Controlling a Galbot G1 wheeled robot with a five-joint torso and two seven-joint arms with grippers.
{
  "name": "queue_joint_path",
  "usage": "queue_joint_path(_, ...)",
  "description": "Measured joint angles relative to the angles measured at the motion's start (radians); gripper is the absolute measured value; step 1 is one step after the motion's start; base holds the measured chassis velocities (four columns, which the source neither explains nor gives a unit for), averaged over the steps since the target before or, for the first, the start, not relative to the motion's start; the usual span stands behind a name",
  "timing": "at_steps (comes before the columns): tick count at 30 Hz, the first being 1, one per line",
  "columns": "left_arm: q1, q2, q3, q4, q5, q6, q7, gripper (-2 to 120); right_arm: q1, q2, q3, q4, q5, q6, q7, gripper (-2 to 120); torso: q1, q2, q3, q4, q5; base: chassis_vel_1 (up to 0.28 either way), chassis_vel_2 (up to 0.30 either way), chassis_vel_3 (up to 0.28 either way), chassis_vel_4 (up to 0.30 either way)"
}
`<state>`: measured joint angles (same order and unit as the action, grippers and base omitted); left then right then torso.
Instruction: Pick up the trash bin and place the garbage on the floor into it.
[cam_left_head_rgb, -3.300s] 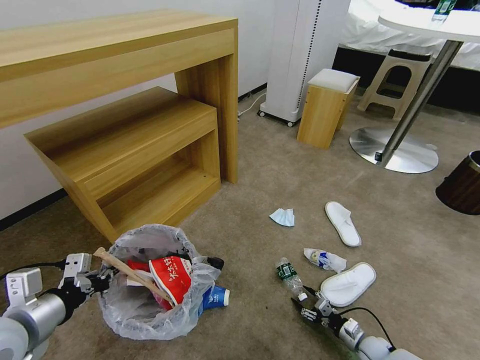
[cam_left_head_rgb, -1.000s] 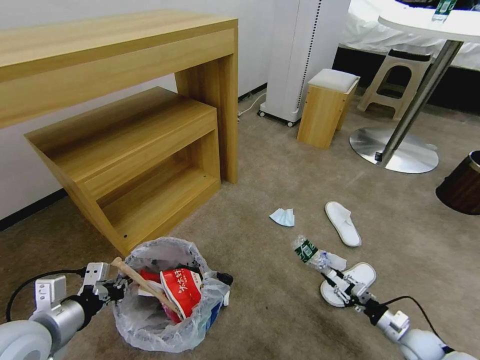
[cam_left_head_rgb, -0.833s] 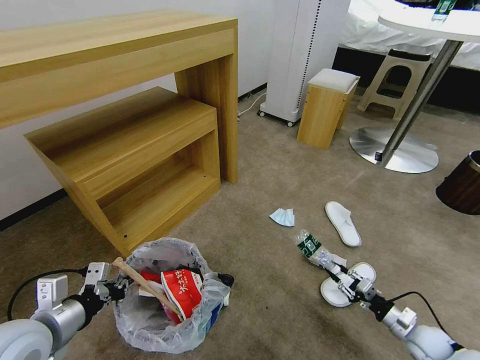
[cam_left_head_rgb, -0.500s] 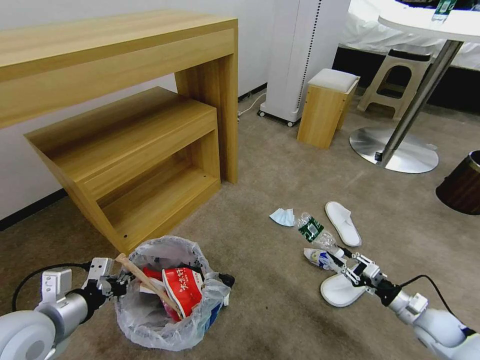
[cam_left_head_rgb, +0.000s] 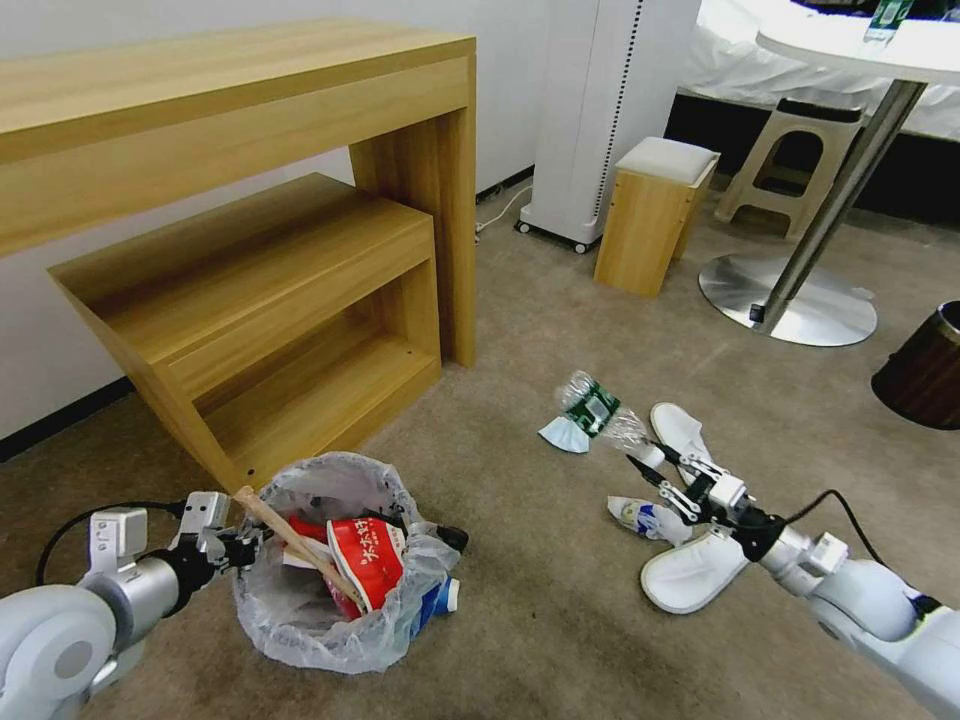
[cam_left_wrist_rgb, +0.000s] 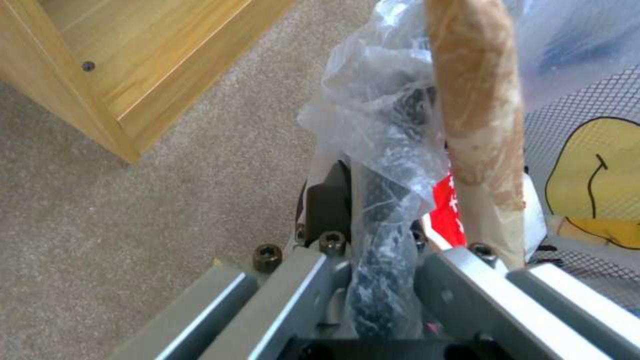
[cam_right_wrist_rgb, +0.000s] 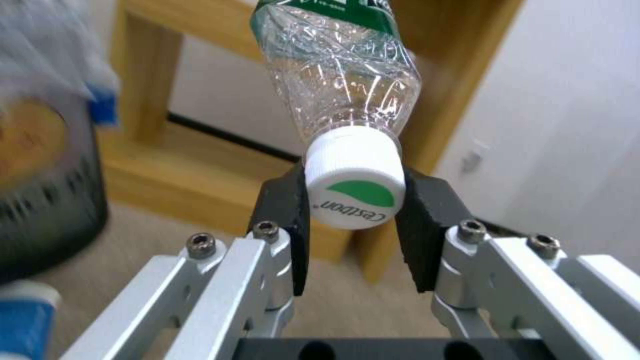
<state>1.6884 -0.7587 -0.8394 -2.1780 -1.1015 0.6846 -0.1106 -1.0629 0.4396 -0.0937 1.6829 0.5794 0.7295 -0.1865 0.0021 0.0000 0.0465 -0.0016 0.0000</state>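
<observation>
Left gripper (cam_left_head_rgb: 232, 545): low at the near left, closed on the plastic-covered rim of the trash bin (cam_left_head_rgb: 300, 640); the left wrist view shows the dark rim and crinkled bag pinched between its jaws.
Trash bin: small, round, black under a crinkly clear liner, with a blue paper cup on the floor to its right. It hangs from the left gripper just in front of the wooden shelf unit (cam_left_head_rgb: 250, 330).
Bin contents: a red wrapper (cam_left_head_rgb: 365, 565) with white lettering and a wooden stick (cam_left_head_rgb: 290, 545) leaning out over the rim next to the left gripper.
Right gripper (cam_left_head_rgb: 662, 470): raised above the floor at the near right, its black pads clamped on the white cap (cam_right_wrist_rgb: 353, 185) of a small bottle (cam_left_head_rgb: 597, 412).
Bottle: clear, crumpled plastic with a green label, sticking out beyond the fingertips, off the carpet, well to the right of the bin.
Floor beneath the right arm: a crumpled white plastic wrapper with blue print and a white slipper (cam_left_head_rgb: 690, 578).
Farther out: a light-blue mask (cam_left_head_rgb: 560, 436) partly behind the bottle, and a second slipper (cam_left_head_rgb: 676, 428) just past the gripper.
</observation>
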Motion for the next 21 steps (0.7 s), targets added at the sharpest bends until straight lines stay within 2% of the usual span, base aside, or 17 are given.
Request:
queue_joint_path(5,-0.001,0.0,0.002,0.001,0.0,0.002,0.001,0,0.025,-0.019,-0.034,0.054,0.012,-0.015,0.0,26,0.0,0.0,0.0,-0.0001,-0.0001,0.0,0.0,0.0,0.0)
queue_joint_path(8,0.004,-0.003,0.004,0.001,0.001,0.004,0.006,0,0.077,-0.029,-0.101,0.109,0.029,-0.029,0.0,26,0.0,0.0,0.0,-0.0002,0.0001,0.0,0.0,0.0,0.0)
queue_joint_path(10,0.004,-0.005,0.004,0.001,0.002,0.005,0.007,0,0.086,-0.029,-0.11,0.116,0.03,-0.03,0.0,26,0.0,0.0,0.0,-0.0001,-0.0001,0.0,0.0,0.0,0.0)
queue_joint_path(18,-0.002,-0.02,0.013,-0.003,0.006,0.008,0.008,0,0.167,0.0,-0.186,0.146,0.048,-0.039,0.002,26,0.0,0.0,0.0,-0.0003,0.0,0.0,0.0,0.0,0.0)
queue_joint_path(21,-0.006,-0.028,0.015,-0.003,0.008,0.009,0.008,0,0.239,0.022,-0.253,0.154,0.064,-0.038,0.002,26,0.0,0.0,0.0,-0.0002,0.0,0.0,0.0,0.0,0.0)
